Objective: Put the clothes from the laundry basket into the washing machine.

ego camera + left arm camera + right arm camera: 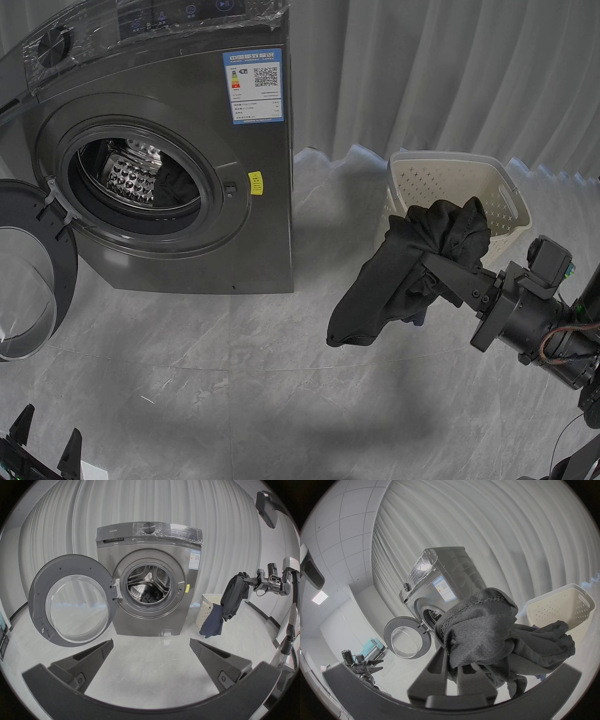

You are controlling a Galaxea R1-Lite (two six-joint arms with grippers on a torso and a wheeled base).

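The grey washing machine (187, 156) stands at the left with its round door (25, 275) swung wide; a dark garment (175, 186) lies inside the drum. A cream laundry basket (456, 187) sits on the floor to the right of it. My right gripper (437, 262) is shut on black clothes (406, 269) that hang in the air in front of the basket. In the left wrist view a dark blue piece (214, 622) dangles below the black clothes (236, 594). My left gripper (47, 437) is low at the near left, open and holding nothing, facing the washing machine (150, 580).
Bare grey tiled floor (250, 375) stretches between the machine, the basket and me. Pale curtains (450, 75) close off the back. The open door (73, 600) juts out to the machine's left side.
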